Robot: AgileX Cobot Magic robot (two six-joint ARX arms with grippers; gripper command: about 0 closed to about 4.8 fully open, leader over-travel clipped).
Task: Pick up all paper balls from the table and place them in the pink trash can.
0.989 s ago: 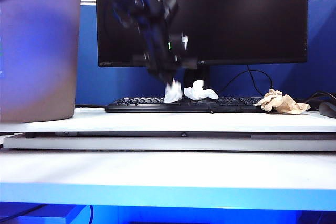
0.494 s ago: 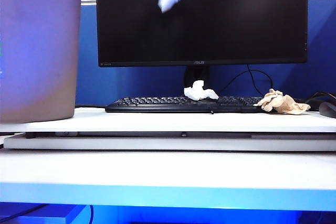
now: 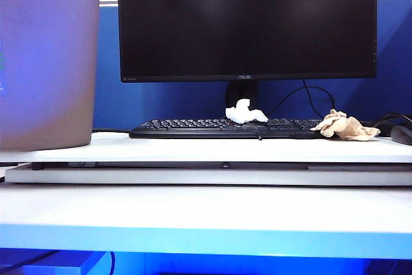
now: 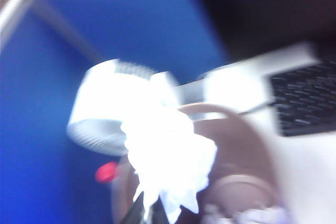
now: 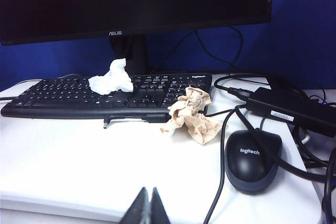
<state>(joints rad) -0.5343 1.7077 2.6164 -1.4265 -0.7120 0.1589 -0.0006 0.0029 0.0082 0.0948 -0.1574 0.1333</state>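
Observation:
The pink trash can (image 3: 45,62) stands at the table's (image 3: 193,149) far left. One white paper ball (image 3: 244,112) lies on the keyboard, and a tan one (image 3: 344,125) rests at the keyboard's right end. Neither gripper shows in the exterior view. In the blurred left wrist view, my left gripper (image 4: 147,213) is shut on a white paper ball (image 4: 168,156), held above the trash can (image 4: 252,150), whose open mouth lies beneath. My right gripper (image 5: 147,203) is shut and empty over the table's near edge, well short of the white ball (image 5: 111,78) and the tan ball (image 5: 191,115).
A black keyboard (image 5: 79,95) and a large monitor (image 3: 248,24) stand at the back. A mouse (image 5: 253,158), a power adapter (image 5: 291,109) and cables lie at the right. A round white grilled object (image 4: 105,103) shows beyond the trash can.
My left gripper lifted a white paper ball off the keyboard, carried it upward and left, and has gone out of the exterior view. The other two balls have not moved.

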